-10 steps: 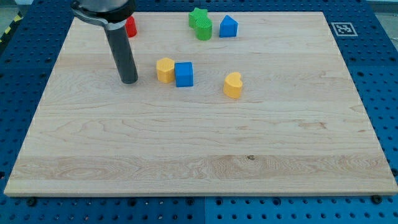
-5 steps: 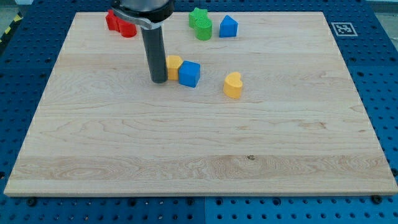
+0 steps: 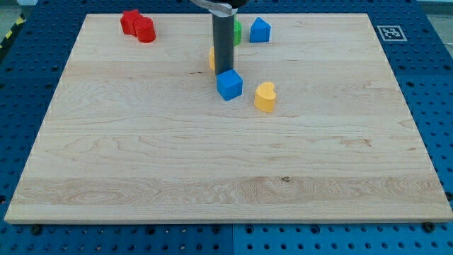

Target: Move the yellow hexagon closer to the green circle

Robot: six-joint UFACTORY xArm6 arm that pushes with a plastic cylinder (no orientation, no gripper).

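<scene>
The yellow hexagon (image 3: 211, 59) is mostly hidden behind my rod; only a thin sliver shows at the rod's left edge. The green circle (image 3: 237, 32) is also mostly hidden, showing as a green sliver at the rod's right edge, up and to the right of the hexagon. My tip (image 3: 224, 71) rests on the board right against the hexagon's lower right side and just above a blue cube (image 3: 229, 84).
A yellow heart-shaped block (image 3: 265, 97) lies right of the blue cube. A blue house-shaped block (image 3: 260, 30) sits right of the green circle. Two red blocks (image 3: 138, 25) sit at the top left. The wooden board (image 3: 212, 170) has a marker tag (image 3: 388, 32) at its top right corner.
My tip has moved right and toward the top, pushing the yellow hexagon up and right toward the green blocks. The blue cube has been nudged right and slightly down and has turned.
</scene>
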